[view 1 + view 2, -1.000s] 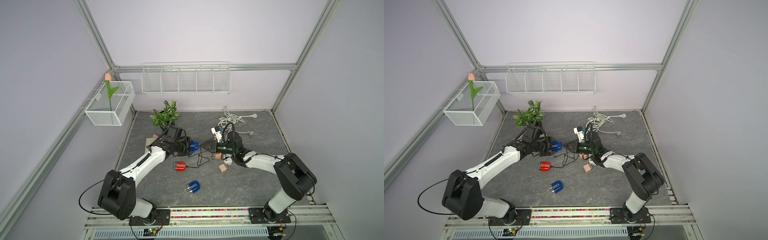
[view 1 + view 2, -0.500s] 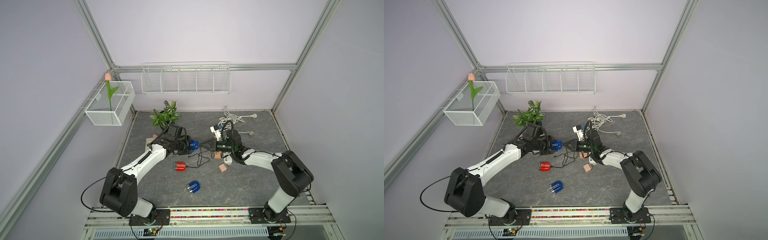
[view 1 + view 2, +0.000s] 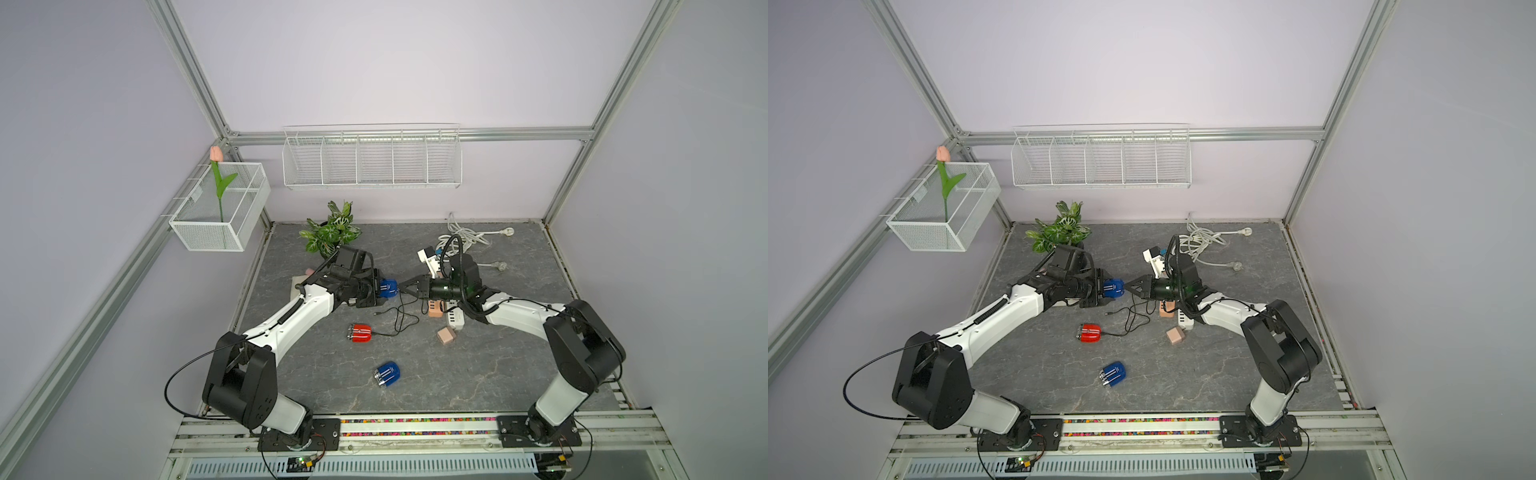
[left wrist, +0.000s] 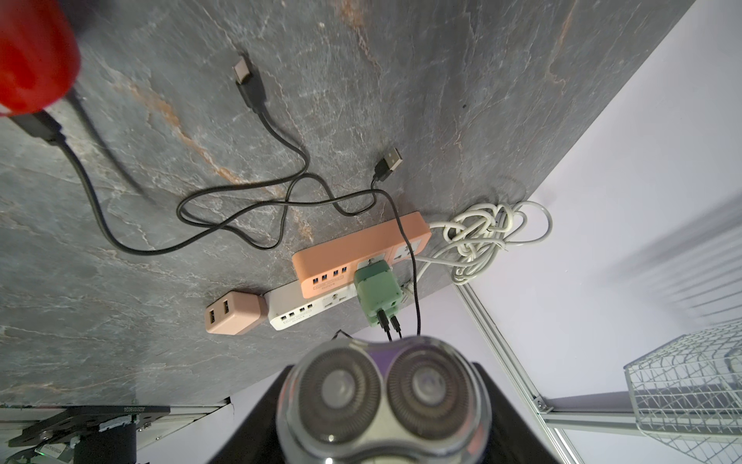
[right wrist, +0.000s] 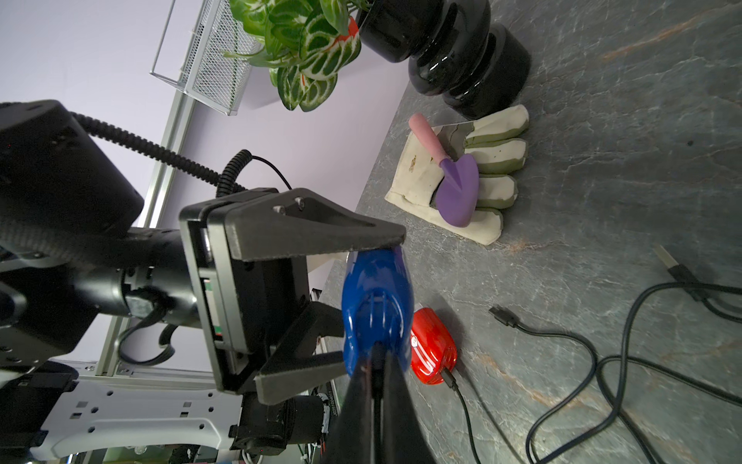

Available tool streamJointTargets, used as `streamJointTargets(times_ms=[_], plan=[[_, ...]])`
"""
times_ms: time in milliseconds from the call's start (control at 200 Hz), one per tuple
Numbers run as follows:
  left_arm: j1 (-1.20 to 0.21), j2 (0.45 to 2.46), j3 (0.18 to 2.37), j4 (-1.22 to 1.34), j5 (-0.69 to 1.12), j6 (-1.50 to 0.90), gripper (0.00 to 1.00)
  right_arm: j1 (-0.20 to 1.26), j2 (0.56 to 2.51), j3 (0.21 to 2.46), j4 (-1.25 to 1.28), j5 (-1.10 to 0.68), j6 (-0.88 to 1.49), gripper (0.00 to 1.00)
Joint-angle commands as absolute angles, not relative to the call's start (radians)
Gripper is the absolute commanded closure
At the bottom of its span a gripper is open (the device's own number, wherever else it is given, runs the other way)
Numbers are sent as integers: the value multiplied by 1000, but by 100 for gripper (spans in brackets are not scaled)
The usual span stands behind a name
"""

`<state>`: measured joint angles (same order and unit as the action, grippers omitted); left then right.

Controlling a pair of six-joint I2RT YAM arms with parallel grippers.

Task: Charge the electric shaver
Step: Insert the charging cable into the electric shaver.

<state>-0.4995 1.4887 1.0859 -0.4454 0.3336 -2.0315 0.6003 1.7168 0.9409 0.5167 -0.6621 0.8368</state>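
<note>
1. We find the blue shaver (image 3: 389,288) held clear of the table (image 3: 498,353), near its middle. It has a glossy rounded shell and round metal-mesh cutter heads.
2. The left gripper (image 5: 367,301) grasps the shell between two black wedge-shaped fingers with ribbed faces.
3. The right gripper (image 3: 403,288) is clenched on the end of a thin black cable (image 4: 416,317), with its narrow tip at the shaver's base.
4. A glossy red shaver (image 3: 360,332) with a cable plugged in and a second blue shaver (image 3: 386,374) lie on the veined grey stone-look surface.

We cannot tell whether the right pincer (image 3: 401,287) nips anything at the blue shaver (image 3: 388,288); the red shaver (image 3: 359,332), at its 7 o'clock, is blurred in the left wrist view.
</note>
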Motion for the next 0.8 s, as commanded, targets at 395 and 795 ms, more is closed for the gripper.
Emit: streamJointTargets(times_ms=[395, 795], plan=[[-564, 1337, 980, -436, 356, -2312, 100, 560, 1485, 925, 164, -563, 769, 45], [-663, 1325, 839, -556, 275, -2364, 100, 517, 1343, 1047, -207, -480, 622, 37]])
